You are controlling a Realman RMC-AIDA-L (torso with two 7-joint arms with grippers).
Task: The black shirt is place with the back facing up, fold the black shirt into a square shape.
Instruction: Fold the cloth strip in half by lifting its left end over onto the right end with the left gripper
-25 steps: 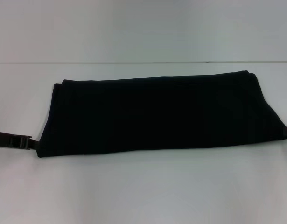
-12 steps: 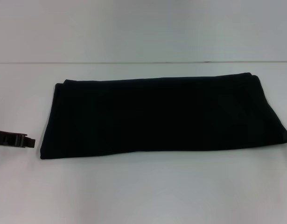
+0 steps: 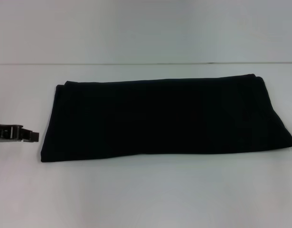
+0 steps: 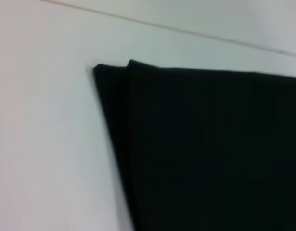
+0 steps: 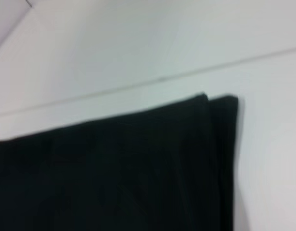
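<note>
Black shirt (image 3: 160, 116) folded into long strip, not square yet. Left gripper (image 3: 29, 136) just beside left end, holding nothing, fingers unclear. Right gripper unseen.

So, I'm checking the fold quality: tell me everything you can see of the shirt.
The shirt is plain black soft fabric, folded into a long, wide band lying flat on the white table. No lettering shows. At its far corners two stacked layers sit slightly offset. Its right end slants outward toward the near side. Nothing touches it: the left gripper sits just off its left end, and the right gripper is out of view.
</note>
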